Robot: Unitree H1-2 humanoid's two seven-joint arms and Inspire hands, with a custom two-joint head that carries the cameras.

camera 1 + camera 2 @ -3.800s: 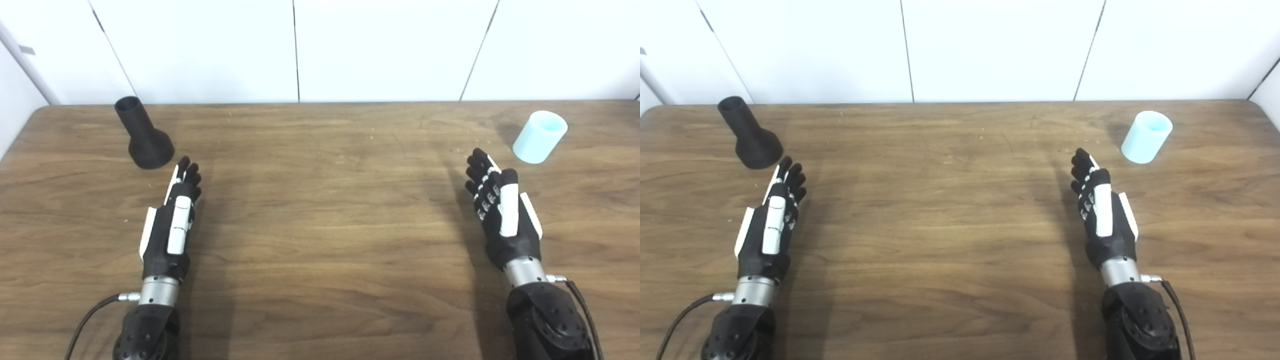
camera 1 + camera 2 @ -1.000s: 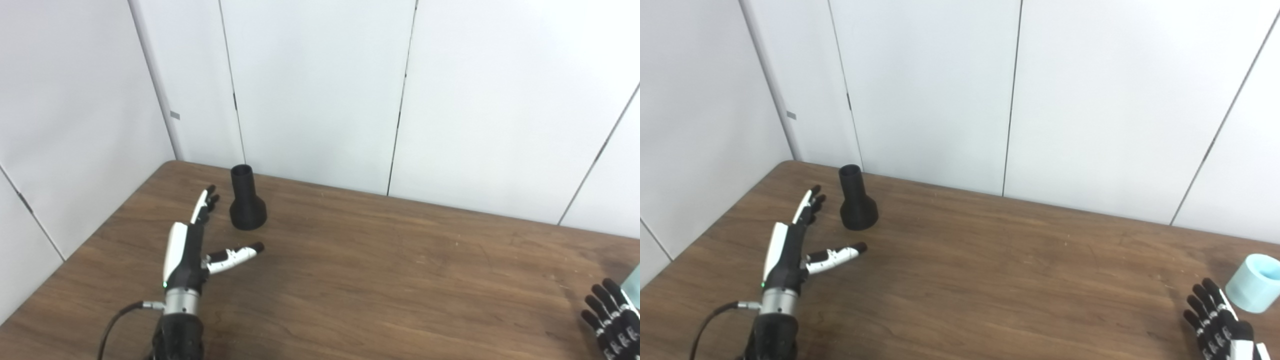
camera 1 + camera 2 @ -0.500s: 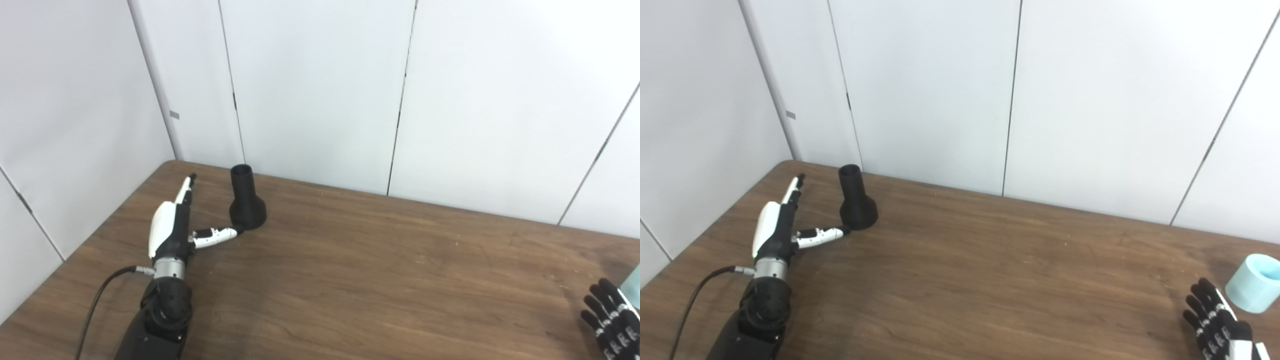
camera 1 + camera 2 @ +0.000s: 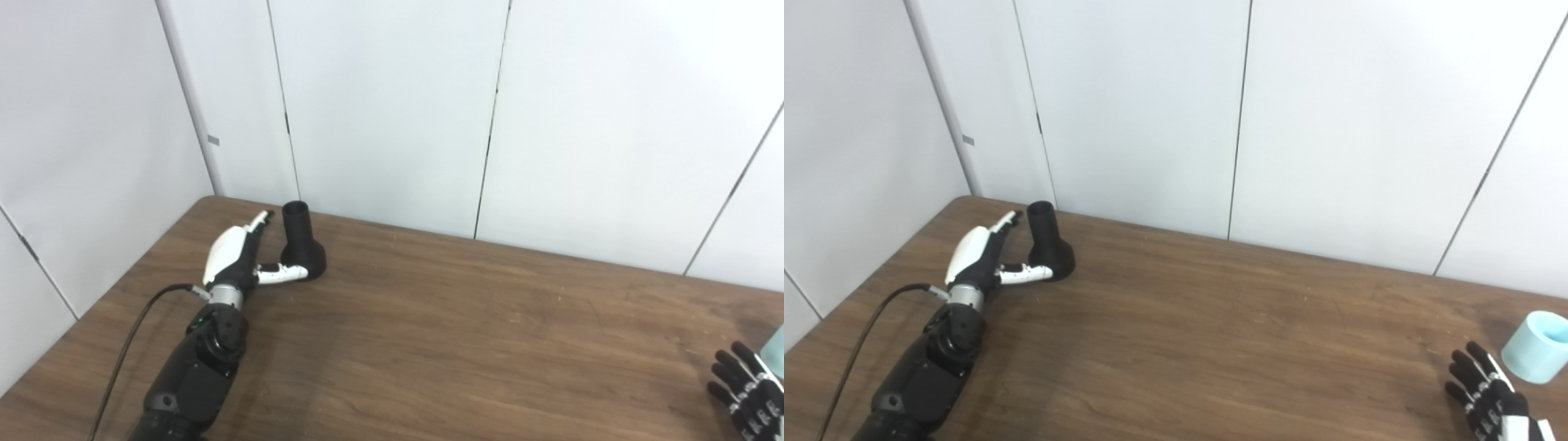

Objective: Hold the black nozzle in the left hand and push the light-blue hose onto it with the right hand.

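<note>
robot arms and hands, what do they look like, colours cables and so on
The left hand has a white back shell, black fingers with white segments, a silver wrist ring and a small green light below it. Its forearm is bulky matte black, with a black cable running from the wrist. The right hand shows black fingers with white segments; its arm is out of frame.

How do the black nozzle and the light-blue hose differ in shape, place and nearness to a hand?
The black nozzle flares from a narrow neck to a wide base; the light-blue hose is a plain short cylinder. The nozzle stands at the table's far left corner, the hose at the right edge. The open left hand brackets the nozzle; the open right hand lies beside the hose, apart. Both stand upright, open-topped.
</note>
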